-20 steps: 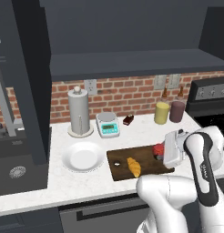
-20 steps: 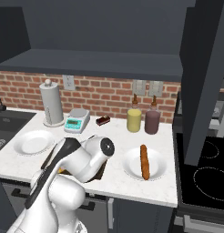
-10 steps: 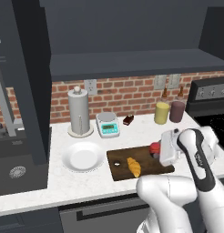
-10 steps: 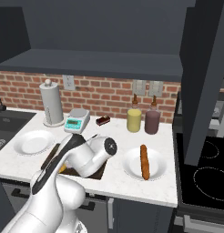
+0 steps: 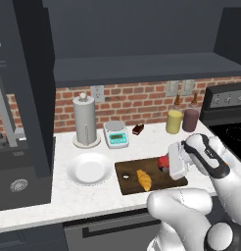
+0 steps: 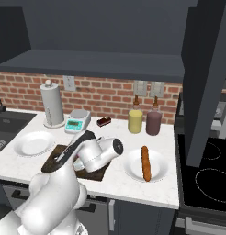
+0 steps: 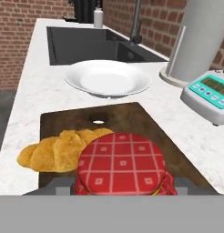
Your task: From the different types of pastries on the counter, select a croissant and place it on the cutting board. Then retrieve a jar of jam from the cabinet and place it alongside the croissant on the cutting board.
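A: Start at the left of the cutting board. What's there?

B: Off its left end sits an empty white plate, not part of the job. On the board's left end is the small pale hole, then the croissant, lying flat on the wood toward the front edge. That half of the task looks done.

A: And further right along the board?

B: The jar of jam, low over the board's right part, with the gripper on it. In the hand view the checked red lid sits just beside the croissant, which suits "alongside".

A: Are the fingers clamped on it?

B: I can't tell. The fingertips are hidden by the jar, so whether it is gripped or already let go isn't visible. Nor can I say if its base touches the wood.

A: Why so close to the croissant?

B: Probably to keep both on the board, clear of its right edge.
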